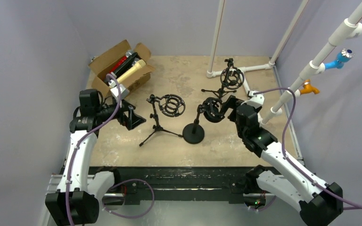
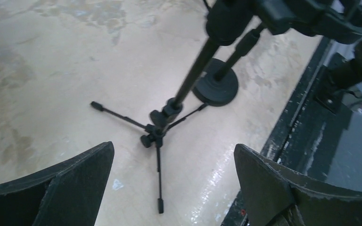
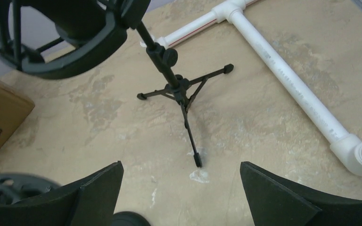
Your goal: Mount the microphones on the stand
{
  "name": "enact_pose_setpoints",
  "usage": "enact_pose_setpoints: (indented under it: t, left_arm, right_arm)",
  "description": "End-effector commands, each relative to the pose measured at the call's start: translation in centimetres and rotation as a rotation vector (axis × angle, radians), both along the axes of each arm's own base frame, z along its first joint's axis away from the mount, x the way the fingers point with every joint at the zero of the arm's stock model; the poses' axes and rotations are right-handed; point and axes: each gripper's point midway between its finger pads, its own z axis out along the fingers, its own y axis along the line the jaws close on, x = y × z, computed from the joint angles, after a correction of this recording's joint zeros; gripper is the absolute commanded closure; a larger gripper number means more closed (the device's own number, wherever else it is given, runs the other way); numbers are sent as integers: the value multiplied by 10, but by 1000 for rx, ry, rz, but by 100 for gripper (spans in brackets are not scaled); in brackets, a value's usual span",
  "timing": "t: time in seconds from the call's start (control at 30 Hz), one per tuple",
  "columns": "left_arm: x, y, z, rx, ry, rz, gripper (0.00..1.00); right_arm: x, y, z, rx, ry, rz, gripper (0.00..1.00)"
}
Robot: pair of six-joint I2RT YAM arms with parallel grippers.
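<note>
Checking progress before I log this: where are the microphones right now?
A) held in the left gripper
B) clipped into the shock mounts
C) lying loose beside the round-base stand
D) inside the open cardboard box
D: the microphones lie packed together in the open cardboard box at the table's far left corner, while the shock mount in the middle sits empty.

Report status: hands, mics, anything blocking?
Left hand open, empty; right hand open, empty. Microphones in cardboard box, none on a stand. Round-base stand close by right hand, mount empty.
</note>
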Motion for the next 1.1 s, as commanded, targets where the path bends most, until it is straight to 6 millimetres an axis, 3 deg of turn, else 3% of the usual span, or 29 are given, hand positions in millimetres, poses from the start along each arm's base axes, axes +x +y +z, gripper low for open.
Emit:
enact_pose_setpoints:
  t: [0.0, 0.37, 0.67, 0.77, 0.9, 0.97, 1.07]
  left_arm:
    - [-15, -29, 21, -63, -36, -178, 0]
    - [17, -64, 32, -93, -17, -247, 0]
    - [47, -79, 36, -75, -57, -256, 1]
    - [46, -84, 31, -58, -59, -283, 19]
    - [39, -92, 27, -31, -68, -330, 70]
    - [39, -92, 24, -24, -61, -323, 90]
    - [38, -88, 19, 5, -54, -302, 98]
  right_arm:
    - [-25, -7, 0, 8, 36, -48, 1]
    - [-63, 22, 1, 20, 70, 19, 1]
    - [-75, 27, 28, -40, 50, 49, 1]
    - [-76, 21, 36, -83, 46, 47, 1]
    - [-79, 15, 38, -133, 76, 38, 1]
    - [-79, 13, 41, -140, 74, 38, 1]
    - [-80, 9, 42, -148, 66, 34, 1]
